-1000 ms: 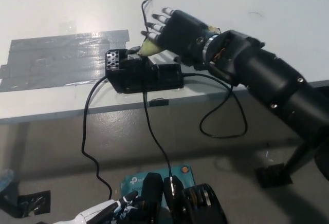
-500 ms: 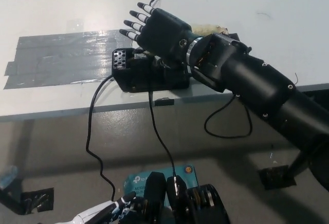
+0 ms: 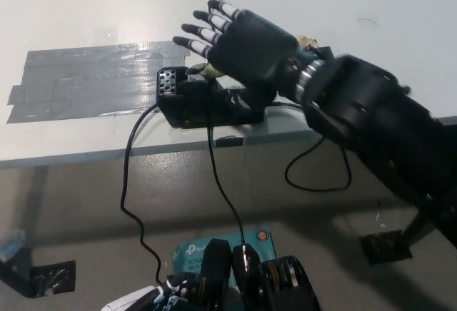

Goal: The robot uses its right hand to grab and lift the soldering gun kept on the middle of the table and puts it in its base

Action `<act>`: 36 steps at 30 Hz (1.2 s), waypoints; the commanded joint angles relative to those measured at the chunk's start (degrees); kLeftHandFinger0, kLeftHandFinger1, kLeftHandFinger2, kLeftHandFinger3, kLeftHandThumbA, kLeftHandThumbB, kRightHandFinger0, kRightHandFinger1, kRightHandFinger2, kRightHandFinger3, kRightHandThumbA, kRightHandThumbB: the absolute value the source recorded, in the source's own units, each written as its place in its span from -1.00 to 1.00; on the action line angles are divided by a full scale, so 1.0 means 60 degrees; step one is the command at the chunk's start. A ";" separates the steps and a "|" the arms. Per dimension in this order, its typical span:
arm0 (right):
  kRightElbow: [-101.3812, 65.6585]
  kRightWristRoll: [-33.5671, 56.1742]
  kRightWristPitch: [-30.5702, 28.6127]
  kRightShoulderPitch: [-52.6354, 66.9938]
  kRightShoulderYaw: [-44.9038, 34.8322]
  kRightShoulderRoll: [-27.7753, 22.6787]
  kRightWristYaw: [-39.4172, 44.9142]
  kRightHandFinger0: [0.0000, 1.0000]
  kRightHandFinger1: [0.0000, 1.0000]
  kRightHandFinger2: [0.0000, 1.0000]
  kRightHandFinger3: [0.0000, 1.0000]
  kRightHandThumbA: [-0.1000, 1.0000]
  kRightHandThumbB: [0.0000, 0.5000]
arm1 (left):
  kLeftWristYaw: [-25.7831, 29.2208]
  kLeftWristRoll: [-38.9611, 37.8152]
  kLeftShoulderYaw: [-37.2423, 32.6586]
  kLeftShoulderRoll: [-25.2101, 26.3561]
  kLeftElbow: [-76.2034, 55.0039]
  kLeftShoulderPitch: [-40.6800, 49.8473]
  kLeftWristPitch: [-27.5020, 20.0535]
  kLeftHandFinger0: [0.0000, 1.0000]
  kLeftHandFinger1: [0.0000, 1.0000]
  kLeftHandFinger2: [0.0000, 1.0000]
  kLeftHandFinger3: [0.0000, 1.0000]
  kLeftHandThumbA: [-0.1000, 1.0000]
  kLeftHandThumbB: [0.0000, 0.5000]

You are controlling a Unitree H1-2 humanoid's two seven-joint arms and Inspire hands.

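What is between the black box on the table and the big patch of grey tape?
In the head view nothing lies between them: the black base sits with its left end right at the edge of the grey tape. One black cable hangs down from there.

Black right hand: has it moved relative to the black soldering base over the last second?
Yes. The black right hand, fingers spread, has shifted slightly left over the black soldering base near the table edge.

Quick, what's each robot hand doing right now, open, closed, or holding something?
Right robot hand: open, fingers spread, above the soldering base, holding nothing.
Left robot hand: barely visible at the bottom edge; cannot be told.
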 commanded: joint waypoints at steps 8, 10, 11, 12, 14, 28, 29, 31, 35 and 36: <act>-0.8755 0.5082 0.3527 0.6088 -0.6168 -0.2851 0.0882 1.00 1.00 1.00 1.00 0.05 0.28 | 0.0091 -0.0216 0.0189 0.0199 -0.0260 0.0106 0.0119 1.00 1.00 0.84 1.00 1.00 0.86; -0.8753 0.5689 0.3759 0.7790 -0.7530 -0.2730 0.0091 1.00 1.00 1.00 1.00 0.11 0.12 | -0.0012 -0.0191 0.0250 0.0254 -0.0235 0.0122 0.0119 1.00 1.00 0.87 1.00 1.00 0.83; -0.8578 0.5729 0.3589 0.8090 -0.7797 -0.2681 -0.0059 1.00 1.00 1.00 1.00 0.18 0.08 | -0.0025 -0.0185 0.0302 0.0237 -0.0187 0.0147 0.0119 1.00 1.00 0.87 1.00 1.00 0.85; -0.8325 0.5787 0.3293 0.8466 -0.8130 -0.2624 -0.0272 1.00 1.00 1.00 1.00 0.21 0.09 | -0.0050 -0.0177 0.0368 0.0214 -0.0126 0.0169 0.0119 1.00 1.00 0.86 1.00 1.00 0.85; -0.7236 0.6460 0.2716 0.9577 -0.9163 -0.2334 -0.0645 1.00 1.00 1.00 1.00 0.14 0.04 | -0.0026 -0.0232 0.0460 0.0241 -0.0033 0.0197 0.0119 1.00 1.00 0.90 1.00 1.00 0.88; -0.0343 0.7020 -0.0486 1.1583 -0.9358 -0.0635 -0.1870 1.00 1.00 1.00 1.00 0.24 0.34 | -0.0117 -0.0651 0.0940 0.0218 0.0408 0.0303 0.0119 1.00 1.00 1.00 1.00 1.00 0.79; 0.0157 0.6857 -0.0483 1.1530 -0.9272 -0.0647 -0.1848 1.00 1.00 1.00 1.00 0.25 0.32 | -0.0077 -0.0650 0.0990 0.0227 0.0412 0.0342 0.0119 1.00 1.00 1.00 1.00 1.00 0.76; 0.0573 0.6754 -0.0699 1.1449 -0.9142 -0.0716 -0.1802 1.00 1.00 1.00 1.00 0.20 0.24 | -0.0191 -0.0689 0.1116 0.0219 0.0510 0.0341 0.0119 1.00 1.00 1.00 1.00 1.00 0.79; 0.0772 0.7072 -0.0164 1.1040 -0.9014 -0.0704 -0.1382 1.00 1.00 1.00 1.00 0.06 0.30 | -0.0228 -0.0389 0.1331 0.0251 0.0562 0.0387 0.0119 1.00 1.00 1.00 1.00 1.00 0.73; 0.0791 0.7118 -0.0196 1.0996 -0.8977 -0.0688 -0.1399 1.00 1.00 1.00 1.00 0.07 0.30 | -0.0232 -0.0367 0.1377 0.0250 0.0571 0.0403 0.0119 1.00 1.00 1.00 1.00 1.00 0.73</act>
